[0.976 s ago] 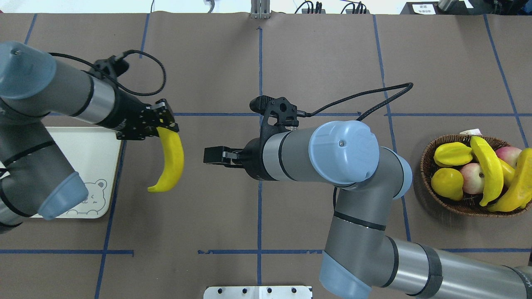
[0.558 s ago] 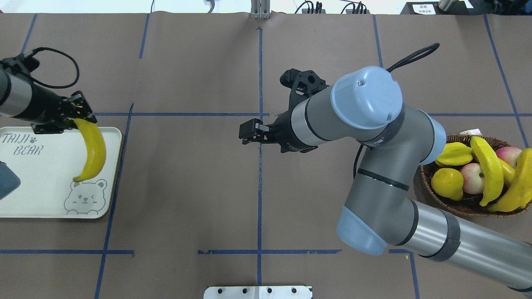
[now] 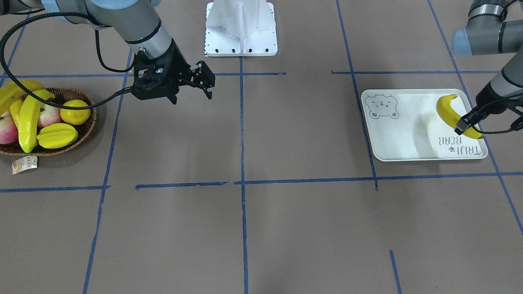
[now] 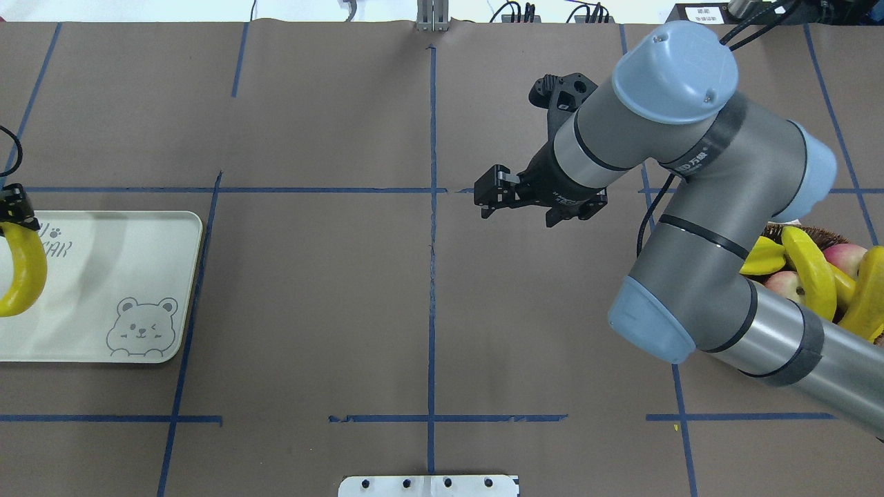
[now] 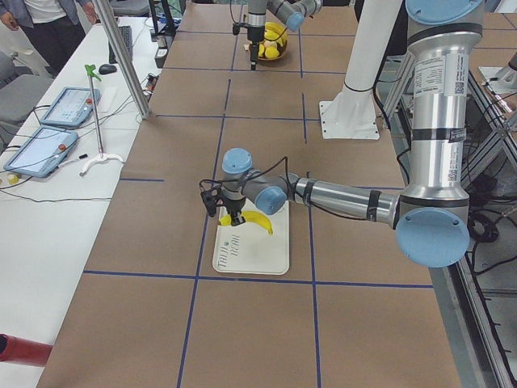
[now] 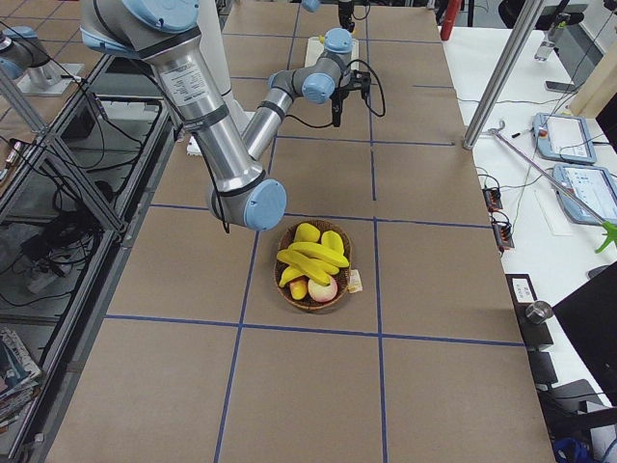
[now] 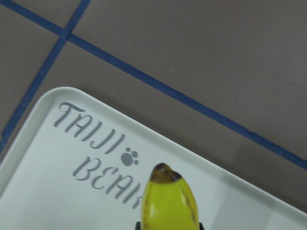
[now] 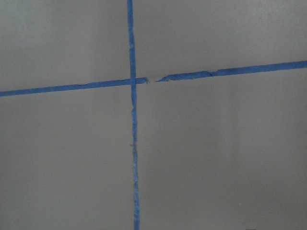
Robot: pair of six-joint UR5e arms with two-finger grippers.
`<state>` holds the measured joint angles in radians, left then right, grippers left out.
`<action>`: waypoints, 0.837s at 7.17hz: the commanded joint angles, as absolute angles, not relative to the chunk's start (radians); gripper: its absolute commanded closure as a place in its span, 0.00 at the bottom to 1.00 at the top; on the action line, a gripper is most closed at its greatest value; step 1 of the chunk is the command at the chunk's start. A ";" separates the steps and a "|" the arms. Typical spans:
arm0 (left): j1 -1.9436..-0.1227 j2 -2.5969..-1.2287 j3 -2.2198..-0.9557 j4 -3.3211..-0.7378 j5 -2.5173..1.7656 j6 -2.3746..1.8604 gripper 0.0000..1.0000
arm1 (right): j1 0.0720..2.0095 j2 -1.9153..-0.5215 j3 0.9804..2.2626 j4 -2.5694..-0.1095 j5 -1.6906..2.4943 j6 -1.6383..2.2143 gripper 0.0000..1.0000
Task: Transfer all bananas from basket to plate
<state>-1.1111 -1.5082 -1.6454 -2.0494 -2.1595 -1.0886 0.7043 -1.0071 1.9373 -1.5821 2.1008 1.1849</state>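
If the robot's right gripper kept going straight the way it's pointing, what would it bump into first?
Most likely the brown paper-covered table, close to the crossing blue tape lines. The right gripper seems to tilt downward, and nothing lies between. How steeply it tilts is unclear.

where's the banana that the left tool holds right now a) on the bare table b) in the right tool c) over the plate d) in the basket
c: the left tool grips the banana by one end above the plate, near its lettering.
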 commanded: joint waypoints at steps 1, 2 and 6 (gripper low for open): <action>-1.126 -1.505 -1.574 -2.054 -2.200 -1.022 0.88 | 0.709 -1.019 1.954 -1.603 2.103 1.164 0.00; -1.126 -1.505 -1.518 -2.124 -2.200 -1.026 0.59 | 0.709 -1.022 1.953 -1.603 2.103 1.164 0.00; -1.217 -1.525 -1.526 -2.214 -2.381 -1.025 0.00 | 0.742 -1.060 1.959 -1.605 2.109 1.099 0.00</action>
